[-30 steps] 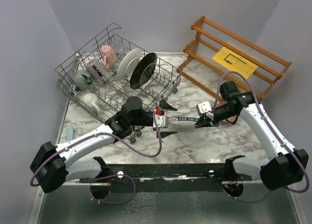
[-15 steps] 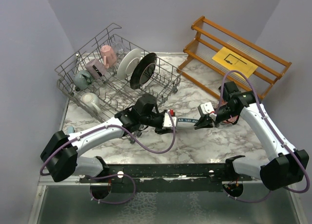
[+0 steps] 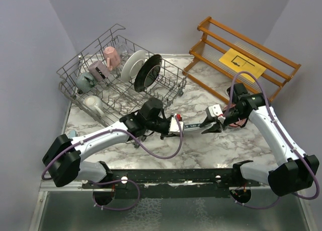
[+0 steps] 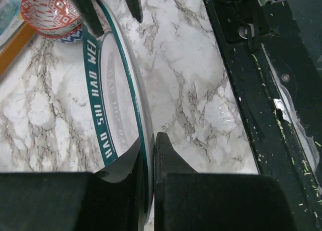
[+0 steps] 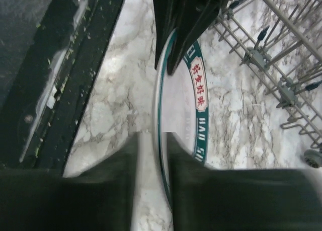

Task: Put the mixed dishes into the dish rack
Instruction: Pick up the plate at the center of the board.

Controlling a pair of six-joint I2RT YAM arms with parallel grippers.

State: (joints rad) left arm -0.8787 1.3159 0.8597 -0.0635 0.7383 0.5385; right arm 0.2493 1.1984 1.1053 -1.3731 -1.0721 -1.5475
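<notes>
From the top view we see the left gripper [image 3: 174, 125] and the right gripper [image 3: 207, 128] facing each other over the marble table [image 3: 201, 155]. A plate [image 3: 193, 126] with a green rim is between them, standing on its edge. Each gripper is at one end of it. The dish rack [image 3: 173, 84] is at the far left, just behind the left gripper. In it stand a pink mug [image 3: 111, 56], a white plate [image 3: 132, 65] and a black-rimmed plate [image 3: 148, 72]. A wooden shelf [image 3: 261, 49] stands at the far right, well apart from the rack.

In the left wrist view, the left fingers [image 4: 168, 160] are pressed together on the rim of the green-rimmed plate, so this gripper has a firm hold of it. White letters run along the green band. At the far end of the plate we see the right gripper's two fingers [image 4: 85, 12], one on each side of the rim. A red patterned bowl [image 4: 50, 12] lies on the table near them.

In the right wrist view, its own fingers [image 5: 176, 180] are blurred. They stand narrowly on both sides of the plate's edge, and they are opening to let go of it. The rack's wires show at the upper right.
</notes>
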